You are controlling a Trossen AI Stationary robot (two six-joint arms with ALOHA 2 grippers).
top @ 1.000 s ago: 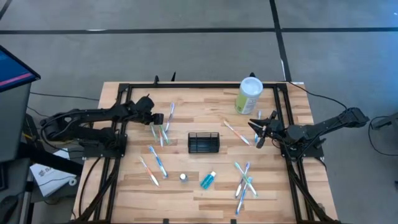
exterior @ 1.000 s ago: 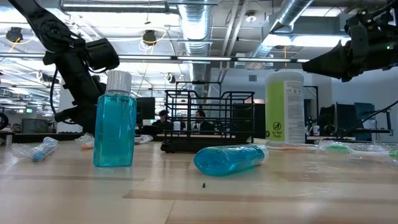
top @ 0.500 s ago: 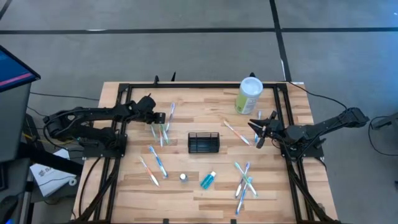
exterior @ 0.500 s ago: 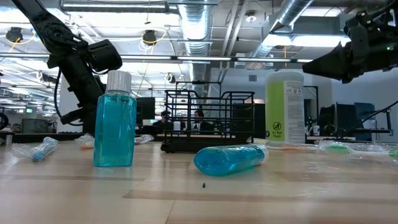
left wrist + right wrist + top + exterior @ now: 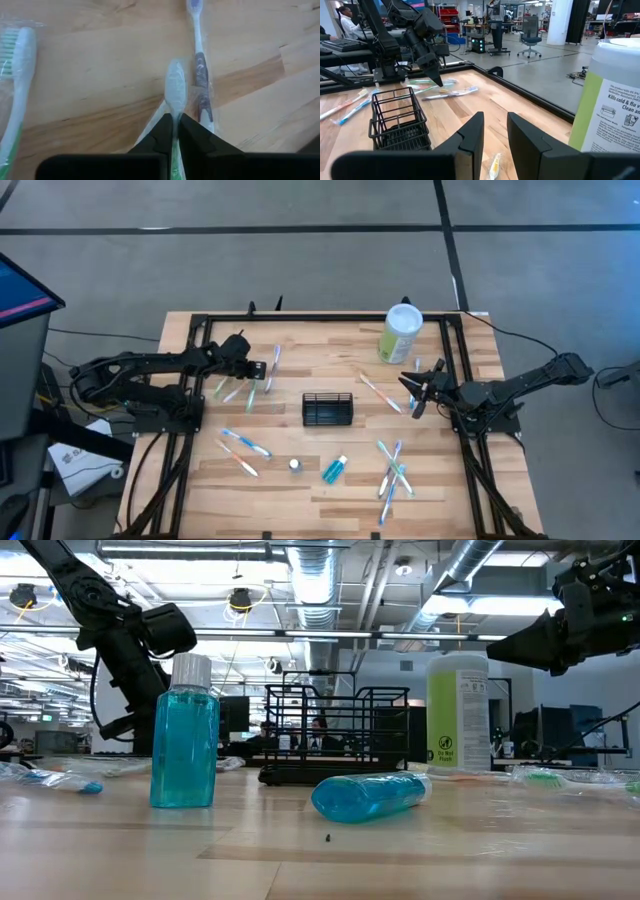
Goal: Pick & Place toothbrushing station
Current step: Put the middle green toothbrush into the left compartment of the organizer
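Observation:
The toothbrushing station, a small black wire-mesh caddy [image 5: 328, 409], stands on its base at the table's middle, with nothing in it that I can see; it also shows in the right wrist view [image 5: 397, 117]. Left of it, my left gripper [image 5: 260, 370] is low over a scatter of wrapped toothbrushes and is shut on a white-and-green toothbrush [image 5: 175, 87]. A grey-handled toothbrush [image 5: 200, 65] and a green one [image 5: 15, 80] lie flat on the wood beside it. Right of the caddy, my right gripper [image 5: 410, 392] hangs open above the table with nothing between its fingers [image 5: 470, 140]. My left gripper pinches the toothbrush's neck [image 5: 175, 116], just behind the head, between its two fingers. The fingers lie along the brush, and the head sticks out past the fingertips. The fingers slant down toward the table's right. Whether the brush is clear of the wood, I cannot tell.
A pale-green canister [image 5: 402, 333] stands at the far right. A blue bottle [image 5: 185, 735] stands upright near the front edge, another [image 5: 368, 795] lies beside it. Wrapped toothbrushes lie front left [image 5: 245, 444] and front right [image 5: 392, 468]. Black frame rails [image 5: 200, 380] border both sides.
My left gripper has shut on the white-and-green toothbrush, staying in about the same place. The wrapped toothbrushes near it have shifted: the bundle below the gripper has spread apart, and the pair nearer the front edge has turned to lie flatter across the table.

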